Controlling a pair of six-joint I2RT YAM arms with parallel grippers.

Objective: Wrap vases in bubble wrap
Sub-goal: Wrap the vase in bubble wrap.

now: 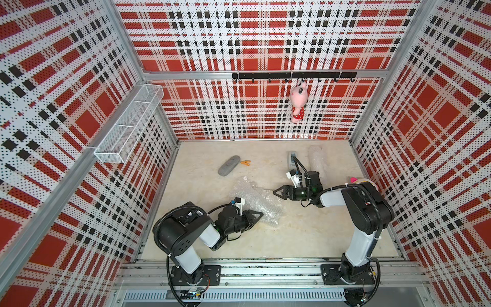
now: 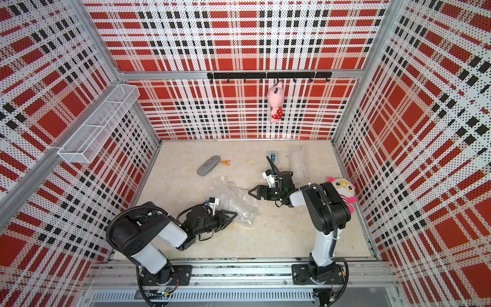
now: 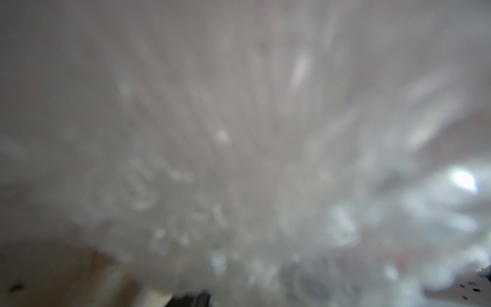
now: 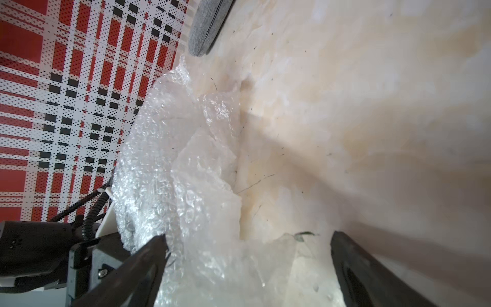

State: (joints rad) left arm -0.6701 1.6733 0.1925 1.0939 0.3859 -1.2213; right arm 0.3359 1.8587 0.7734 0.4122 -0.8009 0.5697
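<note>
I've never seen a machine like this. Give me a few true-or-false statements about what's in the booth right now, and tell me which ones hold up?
1. A pink plush toy hangs from the black hook rail on the back wall. True.
2. The right gripper is clamped tight shut. False: its jaws stand wide apart, with crumpled bubble wrap lying loosely between them.
3. The grey oval case lies on top of the bubble wrap. False: it lies apart from it on the bare table, next to an orange clip.
4. The white wire basket is mounted up on a side wall, not standing on the table. True.
</note>
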